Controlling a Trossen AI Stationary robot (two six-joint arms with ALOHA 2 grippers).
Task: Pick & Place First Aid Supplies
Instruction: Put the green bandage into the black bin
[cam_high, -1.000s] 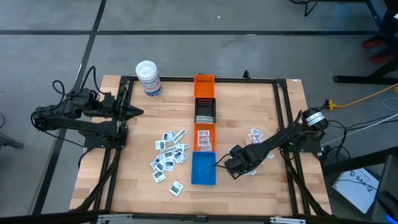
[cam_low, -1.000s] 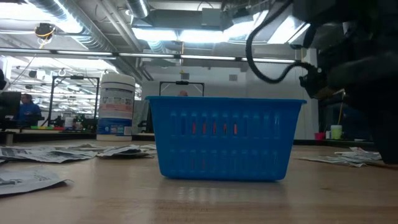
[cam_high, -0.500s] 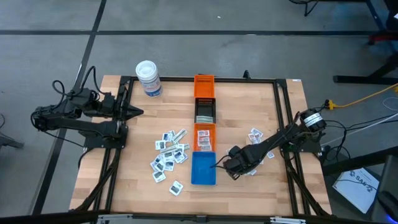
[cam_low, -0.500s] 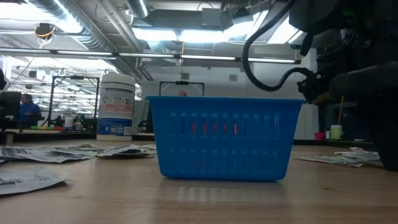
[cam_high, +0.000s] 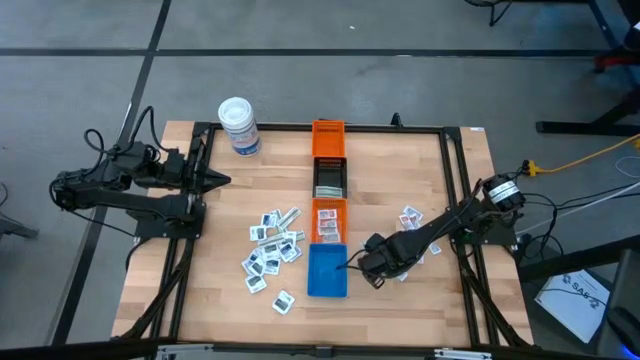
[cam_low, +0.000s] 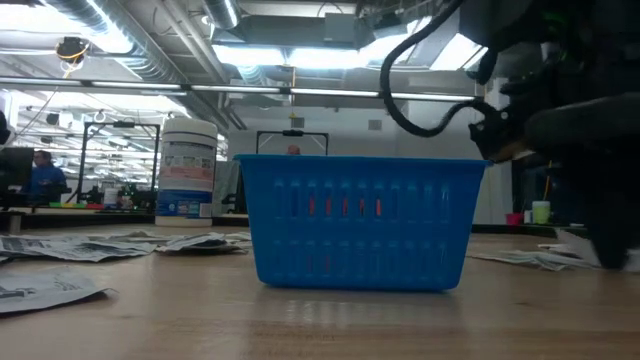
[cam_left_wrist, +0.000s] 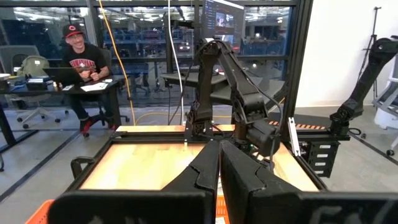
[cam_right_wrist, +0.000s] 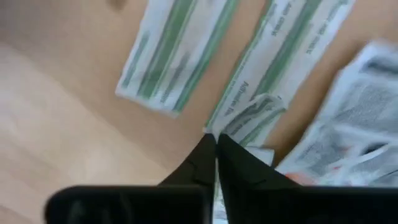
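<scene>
My right gripper (cam_high: 372, 272) points down at the table just right of the blue bin (cam_high: 327, 270), shut on a narrow pale strip with green stripes (cam_right_wrist: 280, 56). A second strip (cam_right_wrist: 168, 56) and white printed packets (cam_right_wrist: 354, 130) lie flat beside it. More first aid supplies lie scattered left of the bins (cam_high: 272, 248), and a few at the right (cam_high: 410, 217). My left gripper (cam_high: 222, 181) waits shut and level at the table's left edge. My right gripper pinches the strip's near end (cam_right_wrist: 252, 115) between its two fingertips (cam_right_wrist: 208, 155). The fingers come from above, pointing down. That end buckles up at the fingertips, while the rest of the strip lies flat on the wood.
Orange (cam_high: 328, 137), black (cam_high: 329, 178), orange (cam_high: 329, 220) and blue bins stand in a row down the table's middle. A white tub (cam_high: 239, 125) stands at the far left corner. A person sits at a desk (cam_left_wrist: 81, 62) beyond the table.
My right gripper has shut over the supplies right of the blue bin and has turned a little about its own axis, staying at the same spot. The end of one strip now stands crumpled between its fingertips.
</scene>
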